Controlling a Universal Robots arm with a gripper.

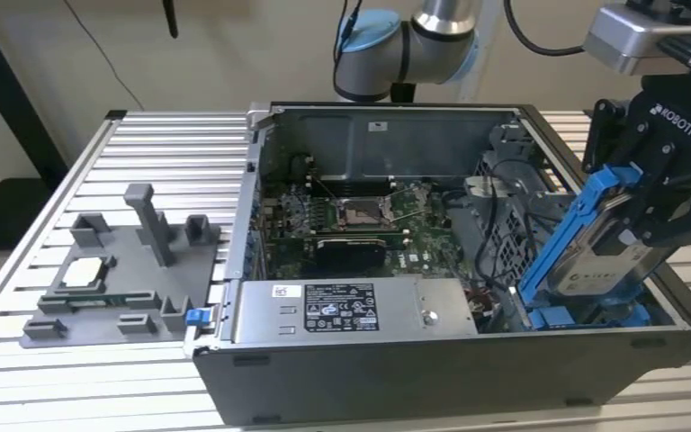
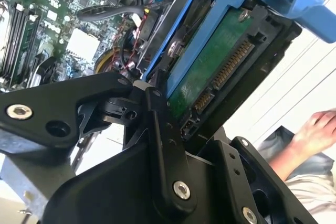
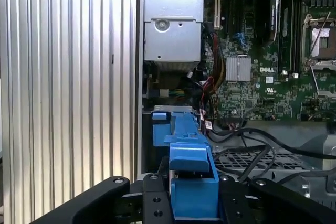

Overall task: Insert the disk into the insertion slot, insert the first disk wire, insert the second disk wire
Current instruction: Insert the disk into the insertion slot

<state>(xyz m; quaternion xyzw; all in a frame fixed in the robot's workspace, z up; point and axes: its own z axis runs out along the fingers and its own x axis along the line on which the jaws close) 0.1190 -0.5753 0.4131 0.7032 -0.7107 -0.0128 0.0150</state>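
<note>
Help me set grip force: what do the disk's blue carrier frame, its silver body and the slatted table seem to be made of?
Blue carrier frame: probably moulded plastic, by its uniform bright colour and smooth sheen. Disk body: apparently bare metal, silver-grey, with a white label. Table: likely aluminium, pale ribbed slats with a dull metallic shine.

Blue-framed disk (image 3: pixel 192 179) in the hand's (image 3: pixel 191 203) grip, motherboard (image 3: pixel 262 66) beyond.
</note>
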